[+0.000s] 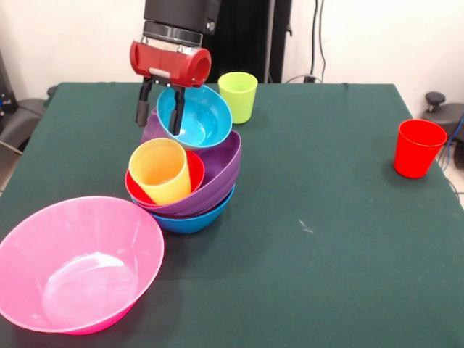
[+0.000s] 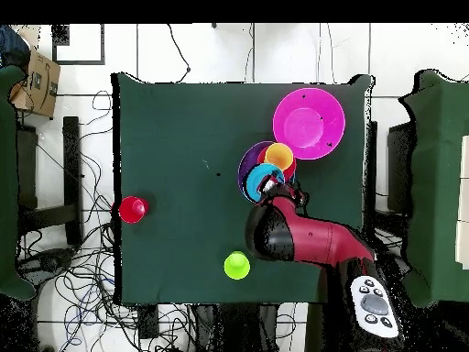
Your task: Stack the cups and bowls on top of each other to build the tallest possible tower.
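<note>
The tower [image 1: 190, 217] has the medium blue bowl as its base, with the large purple bowl [image 1: 221, 170] in it. A small red bowl [image 1: 194, 165] holds the tilted yellow cup [image 1: 161, 170]. The light blue bowl [image 1: 199, 116] leans at the tower's top rear. My gripper [image 1: 159, 114] is open, with one finger [image 1: 143, 109] outside that bowl's rim and one inside. The lime green cup [image 1: 238, 94] stands behind the tower, and the red cup [image 1: 418, 147] stands far right. The very large pink bowl [image 1: 80, 264] sits at the front left. The purple cup and orange bowl are hidden.
In the overhead view, the arm [image 2: 307, 240] reaches over the table's edge to the tower [image 2: 261, 170], next to the pink bowl [image 2: 309, 122]. The green cup [image 2: 236, 266] and the red cup [image 2: 132, 209] stand apart on the green tablecloth [image 2: 183, 128].
</note>
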